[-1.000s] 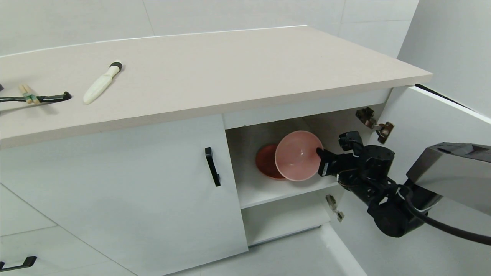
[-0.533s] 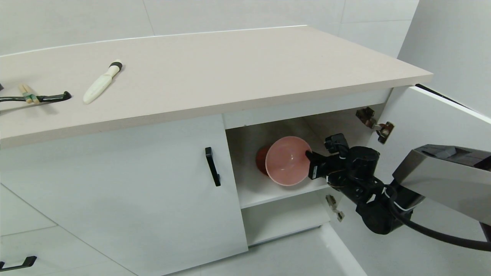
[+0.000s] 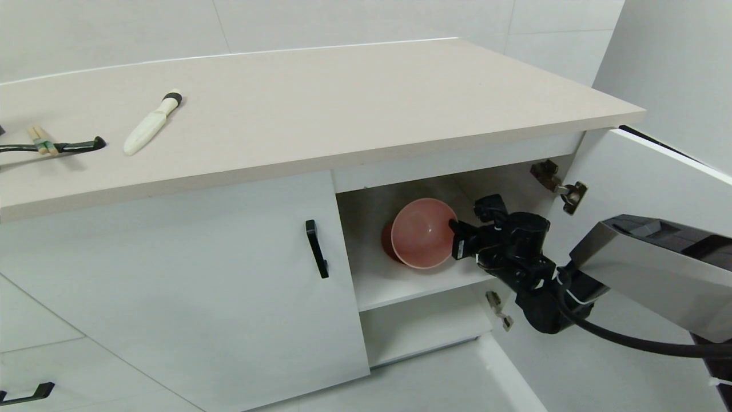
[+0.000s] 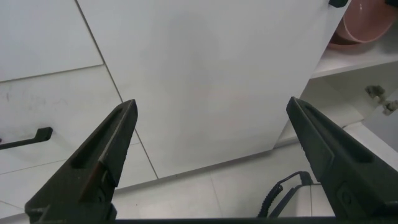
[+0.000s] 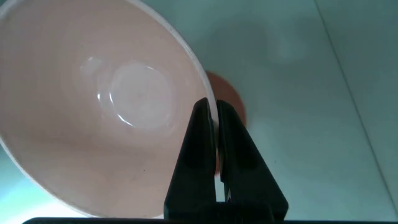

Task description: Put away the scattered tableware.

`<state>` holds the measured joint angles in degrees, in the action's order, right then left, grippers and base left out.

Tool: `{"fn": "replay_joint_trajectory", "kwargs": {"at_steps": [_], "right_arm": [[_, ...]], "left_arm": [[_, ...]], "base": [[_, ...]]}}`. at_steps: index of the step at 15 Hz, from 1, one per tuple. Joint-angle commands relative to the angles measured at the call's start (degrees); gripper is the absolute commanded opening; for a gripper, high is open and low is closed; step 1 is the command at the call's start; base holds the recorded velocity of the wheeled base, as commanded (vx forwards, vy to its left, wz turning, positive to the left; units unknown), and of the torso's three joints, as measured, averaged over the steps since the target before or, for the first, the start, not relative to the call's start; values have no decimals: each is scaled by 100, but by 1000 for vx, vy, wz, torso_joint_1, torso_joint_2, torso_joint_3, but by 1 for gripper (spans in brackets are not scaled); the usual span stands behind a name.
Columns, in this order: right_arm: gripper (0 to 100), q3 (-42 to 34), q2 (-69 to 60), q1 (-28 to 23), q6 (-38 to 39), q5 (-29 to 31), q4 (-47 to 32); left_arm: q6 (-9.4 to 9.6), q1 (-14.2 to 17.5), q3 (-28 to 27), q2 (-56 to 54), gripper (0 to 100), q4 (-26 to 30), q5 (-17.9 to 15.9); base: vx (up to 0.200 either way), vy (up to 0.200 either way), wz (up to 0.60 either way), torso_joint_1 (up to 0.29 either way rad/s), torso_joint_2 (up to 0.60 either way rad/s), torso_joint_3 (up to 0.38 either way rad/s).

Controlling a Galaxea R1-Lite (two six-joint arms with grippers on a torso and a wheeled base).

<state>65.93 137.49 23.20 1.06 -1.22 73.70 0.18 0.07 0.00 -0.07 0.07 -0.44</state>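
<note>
Right claw (image 3: 455,230) is pinched tight on the rim of the pink round plastic bowl (image 3: 422,232). The bowl is tipped on its side inside the open white cabinet, over the upper shelf (image 3: 400,283); can't tell if it touches the shelf. Tucked right behind it is a darker red dish (image 3: 387,243), mostly blocked by the bowl. The closed white door (image 3: 229,274) with its black bar handle (image 3: 316,248) sits on one side of the opening, the swung-open door (image 3: 635,183) on the other.

Up on the beige table (image 3: 343,97) there's a cream knife with a black band (image 3: 151,123), and wooden chopsticks (image 3: 40,139) lying across a black-handled utensil (image 3: 74,146).

The right wrist view gives the close-up: fingers (image 5: 200,143) on either side of the bowl's rim. The left wrist view has the left claw (image 4: 211,106) spread wide, facing the closed door.
</note>
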Motion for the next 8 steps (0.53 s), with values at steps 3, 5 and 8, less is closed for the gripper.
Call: {"fn": "replay_joint_trajectory", "kwargs": {"at_steps": [3, 5, 8], "right_arm": [[0, 289, 261, -70, -1, -1, 4], [0, 280, 288, -70, -1, -1, 12], [0, 289, 288, -70, -1, -10, 21]], "left_arm": [[8, 1, 0, 7, 100, 1, 0], [8, 1, 0, 7, 100, 1, 0], [8, 1, 0, 7, 100, 1, 0]], "base": [[0, 0, 0, 0, 0, 0], [0, 0, 0, 0, 0, 0], [0, 0, 0, 0, 0, 0]]}}
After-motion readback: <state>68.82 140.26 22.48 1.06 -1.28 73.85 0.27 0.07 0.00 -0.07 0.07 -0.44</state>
